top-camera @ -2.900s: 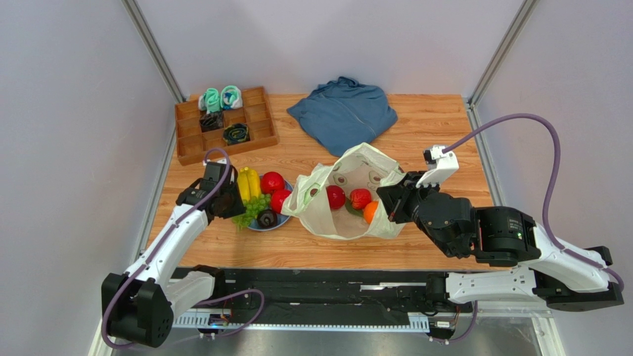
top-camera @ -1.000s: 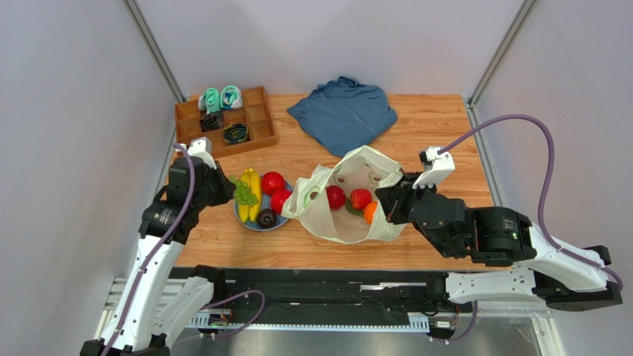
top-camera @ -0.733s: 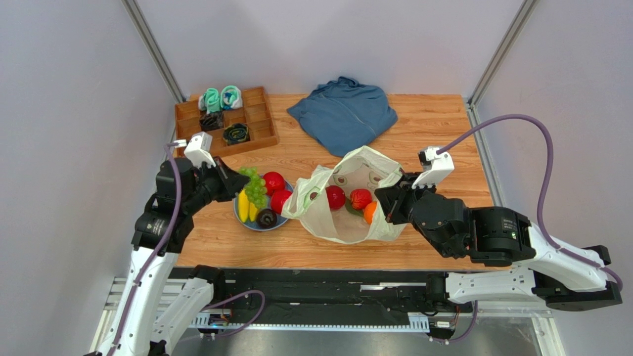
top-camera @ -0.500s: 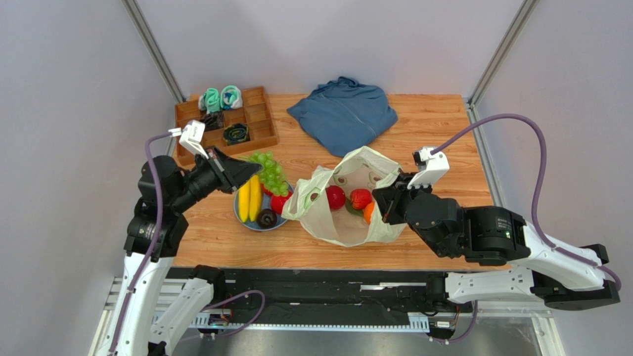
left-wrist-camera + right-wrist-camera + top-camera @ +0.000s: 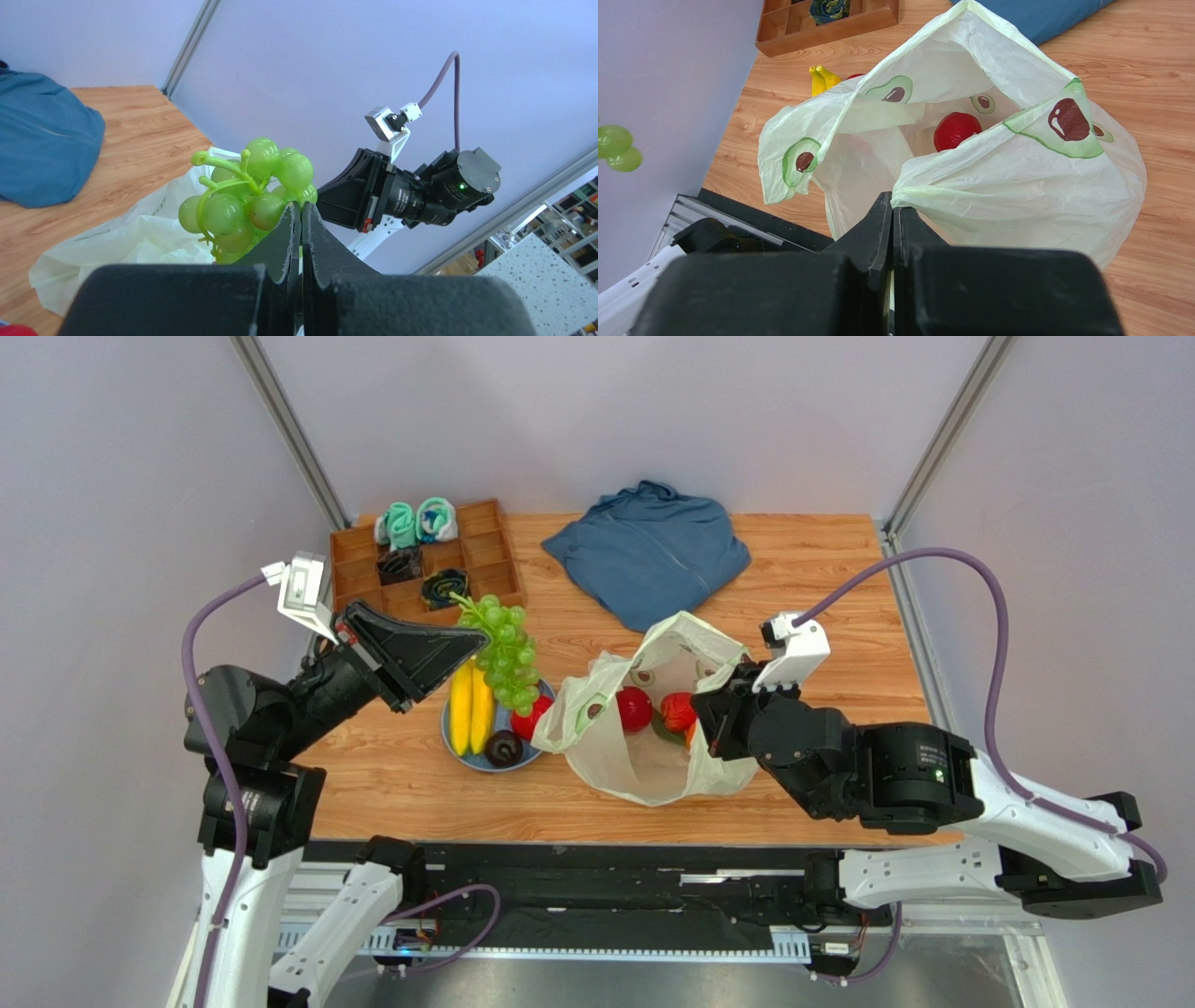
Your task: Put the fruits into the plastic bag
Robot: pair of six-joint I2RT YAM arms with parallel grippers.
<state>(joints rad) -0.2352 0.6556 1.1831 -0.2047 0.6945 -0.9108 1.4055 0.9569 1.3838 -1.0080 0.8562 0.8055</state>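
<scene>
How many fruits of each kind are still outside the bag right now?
green grapes bunch: 1, held up by the left gripper
banana bunch: 1, on the blue plate
avocado: 1, on the blue plate
red round fruit: 1 showing; the grapes block part of the plate
Total: 4 in view outside the plastic bag

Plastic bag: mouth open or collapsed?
Open. The right claw is shut on the near rim of the plastic bag, holding it up, and a red fruit shows inside through the gaping mouth.
</scene>
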